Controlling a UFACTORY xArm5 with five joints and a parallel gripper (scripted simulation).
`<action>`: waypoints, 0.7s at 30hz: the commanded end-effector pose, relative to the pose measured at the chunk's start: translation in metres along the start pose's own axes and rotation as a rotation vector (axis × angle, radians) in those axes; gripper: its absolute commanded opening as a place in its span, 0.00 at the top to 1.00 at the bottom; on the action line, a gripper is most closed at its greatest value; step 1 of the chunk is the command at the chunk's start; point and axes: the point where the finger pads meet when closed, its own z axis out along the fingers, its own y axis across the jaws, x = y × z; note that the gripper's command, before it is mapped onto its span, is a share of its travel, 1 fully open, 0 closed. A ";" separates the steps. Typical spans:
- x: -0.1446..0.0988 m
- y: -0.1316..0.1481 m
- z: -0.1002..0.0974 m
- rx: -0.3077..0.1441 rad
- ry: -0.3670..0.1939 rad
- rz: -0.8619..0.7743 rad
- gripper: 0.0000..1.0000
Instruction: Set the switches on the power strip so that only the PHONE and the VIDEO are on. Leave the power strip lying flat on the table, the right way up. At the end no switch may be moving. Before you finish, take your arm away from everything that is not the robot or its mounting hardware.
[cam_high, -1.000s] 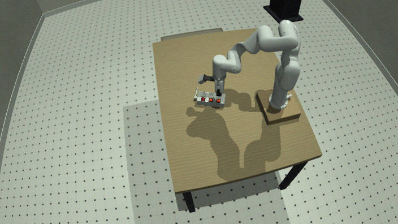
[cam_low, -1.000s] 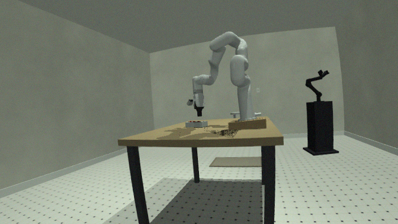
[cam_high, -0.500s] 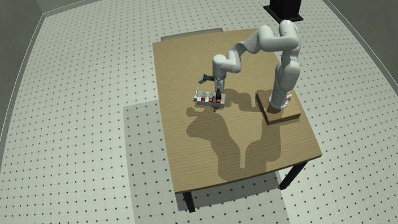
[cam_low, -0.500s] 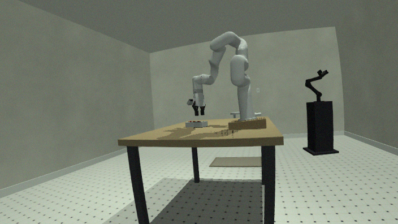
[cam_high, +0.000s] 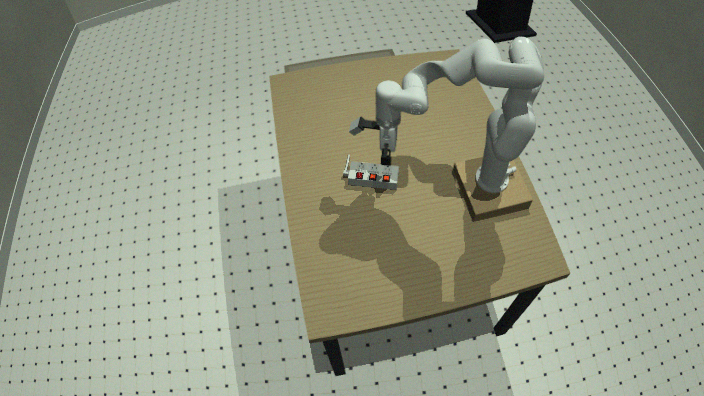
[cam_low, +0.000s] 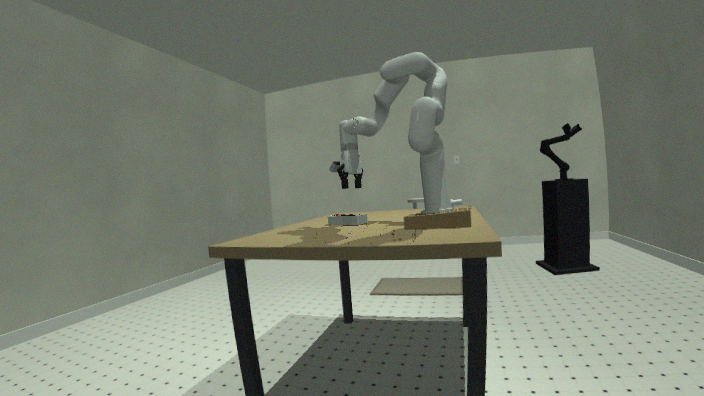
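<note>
The grey power strip [cam_high: 369, 174] lies flat on the wooden table, right way up. Three red rocker switches show along its near side: left [cam_high: 359, 175], middle [cam_high: 372, 176] and right [cam_high: 386, 177]. The two on the right glow brighter orange; the labels are too small to read. In the side view the power strip [cam_low: 347, 219] is a low grey box on the table top. My gripper [cam_low: 351, 183] is open and empty. It hangs well above the strip, pointing down. From above, the gripper [cam_high: 385, 156] sits over the strip's far right edge.
The arm stands on a raised wooden block [cam_high: 495, 192] at the table's right side. A black pedestal with a dark arm [cam_low: 565, 220] stands on the floor to the right, away from the table. A flat mat [cam_low: 417, 286] lies on the floor behind the table.
</note>
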 end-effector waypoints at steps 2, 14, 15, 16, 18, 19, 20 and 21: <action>0.000 -0.001 -0.021 0.000 -0.001 0.000 0.00; 0.000 -0.002 -0.034 0.000 -0.001 0.000 0.00; 0.000 -0.002 -0.034 0.000 -0.001 0.000 0.00; 0.000 -0.002 -0.034 0.000 -0.001 0.000 0.00; 0.000 -0.002 -0.034 0.000 -0.001 0.000 0.00; 0.000 -0.002 -0.034 0.000 -0.001 0.000 0.00; 0.000 -0.002 -0.034 0.000 -0.001 0.000 0.00; 0.000 -0.002 -0.034 0.000 -0.001 0.000 0.00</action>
